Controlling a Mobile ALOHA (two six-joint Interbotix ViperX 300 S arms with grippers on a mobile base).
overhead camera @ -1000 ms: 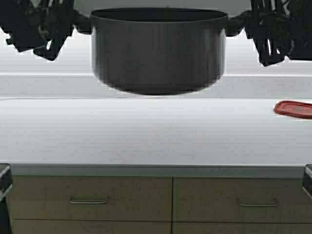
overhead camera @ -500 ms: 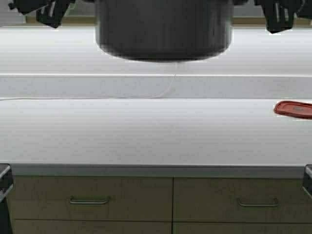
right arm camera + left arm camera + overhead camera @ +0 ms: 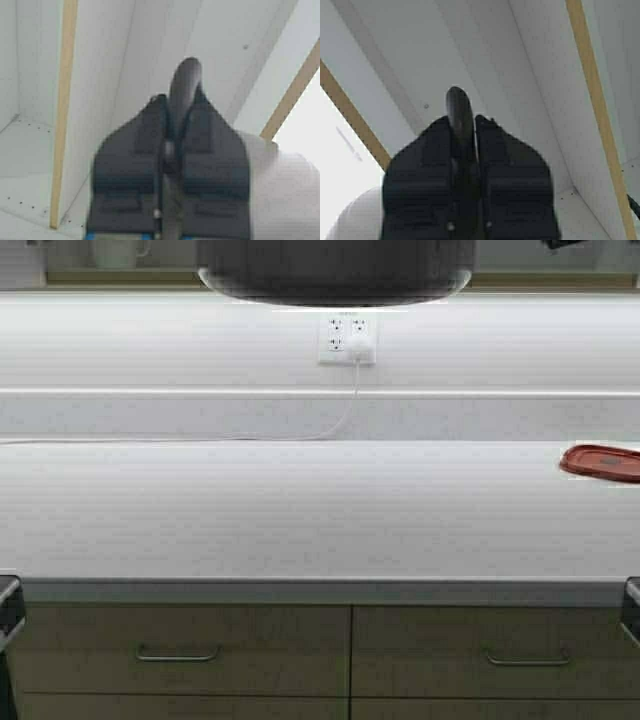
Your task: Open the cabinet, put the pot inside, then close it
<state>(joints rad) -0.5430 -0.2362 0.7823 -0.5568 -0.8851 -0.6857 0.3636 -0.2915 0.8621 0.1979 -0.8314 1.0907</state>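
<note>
Only the rounded underside of the grey pot (image 3: 335, 270) shows, at the top edge of the high view, well above the counter. In the left wrist view my left gripper (image 3: 462, 125) is shut on one black loop handle (image 3: 458, 102), and the pot's pale side (image 3: 355, 215) curves beside it. My right gripper (image 3: 182, 107) is shut on the other handle (image 3: 185, 75), next to the pot's wall (image 3: 285, 190). Beyond both grippers lies the cabinet's white inside (image 3: 520, 60) (image 3: 100, 75) with beige edges. Its lower edge (image 3: 120, 280) runs along the top of the high view.
The white countertop (image 3: 300, 510) lies below, with a red lid (image 3: 602, 462) at its right end. A wall outlet (image 3: 347, 340) with a white cord sits under the pot. A white mug (image 3: 115, 252) stands at the top left. Drawers with bar handles (image 3: 178, 653) (image 3: 527, 658) front the base.
The pot has gone up, from full view to just its underside at the top edge. Both arms have risen out of the high view. The outlet behind is now uncovered.
</note>
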